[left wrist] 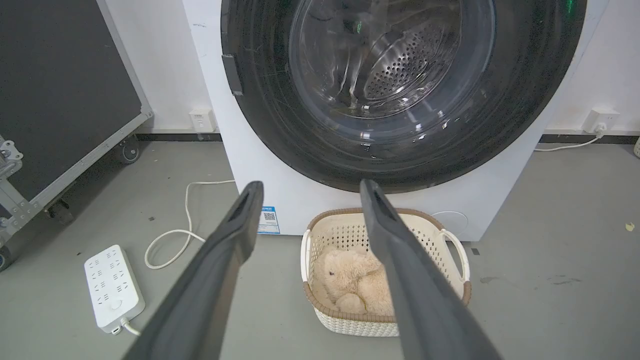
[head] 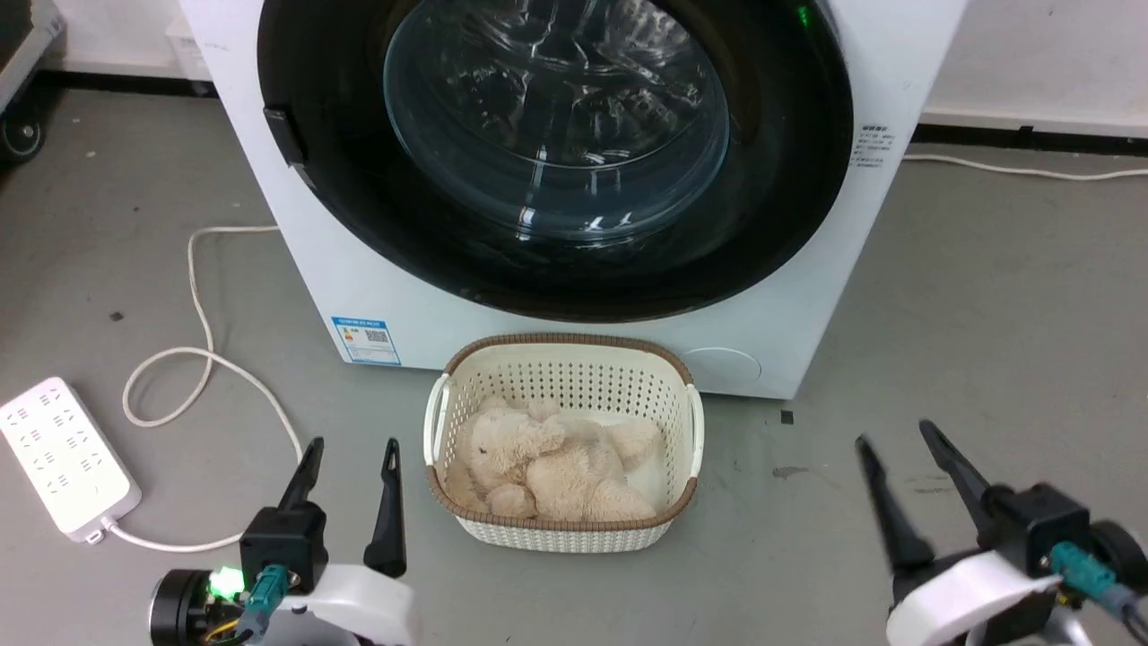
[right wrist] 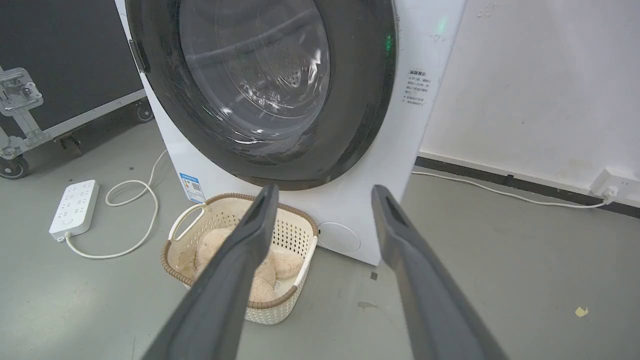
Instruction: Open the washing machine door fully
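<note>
Grey floor [head: 987,296], washing machine [head: 789,323], cream basket [head: 574,534] in front, pwr strip [head: 63,458] w/ cord [head: 202,354]

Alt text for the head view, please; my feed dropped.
The washing machine door, black with a glass centre, looks shut on the white washing machine. A basket holding a plush toy stands before it; the left gripper and right gripper hang open, empty.

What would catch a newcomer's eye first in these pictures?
The washing machine door, a huge glossy black disc with a glass bowl, looks shut and dominates the white washing machine at top centre. Just below it on the grey floor sits a cream basket holding a beige plush toy. The left pincer and right pincer stand open at the bottom corners, holding nothing.
</note>
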